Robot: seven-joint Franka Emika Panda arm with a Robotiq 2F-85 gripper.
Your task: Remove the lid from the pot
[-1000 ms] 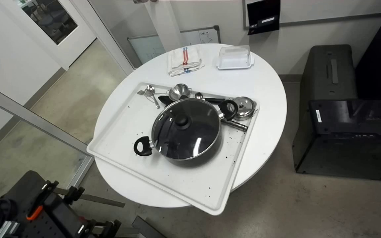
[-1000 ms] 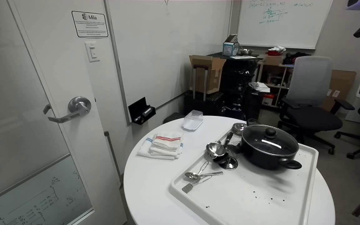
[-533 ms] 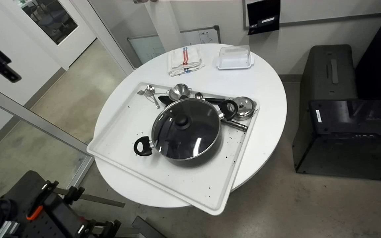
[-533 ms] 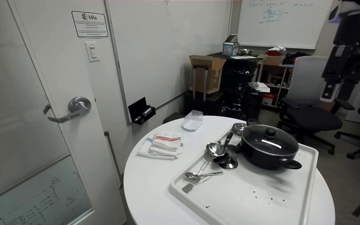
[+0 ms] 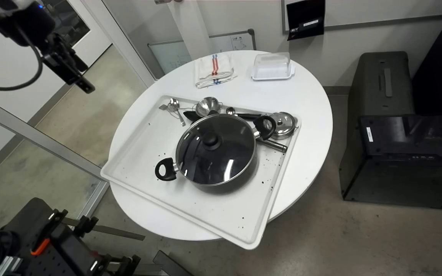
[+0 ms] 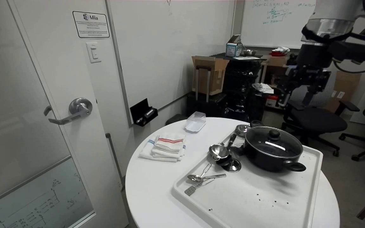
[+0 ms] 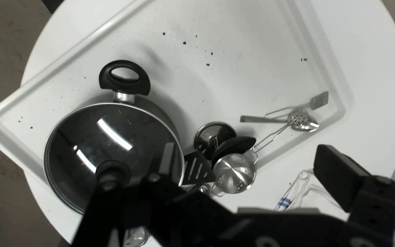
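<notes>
Toward the upper right of an exterior view, the gripper [image 6: 295, 102] is suspended with its fingers parted, well apart from the lid [image 6: 271, 146]. Lower in the frame, the pot [image 6: 265, 162] is set upright on a white tray [image 6: 233, 199], its top covered by the lid, whose dark knob [image 6: 274, 134] is pointed upward. At the right of the wrist view, a small spatula [image 7: 319, 100] is laid near the tray's corner.

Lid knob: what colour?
Black. The knob, mounted on the glass lid, shows best in an exterior view.
</notes>
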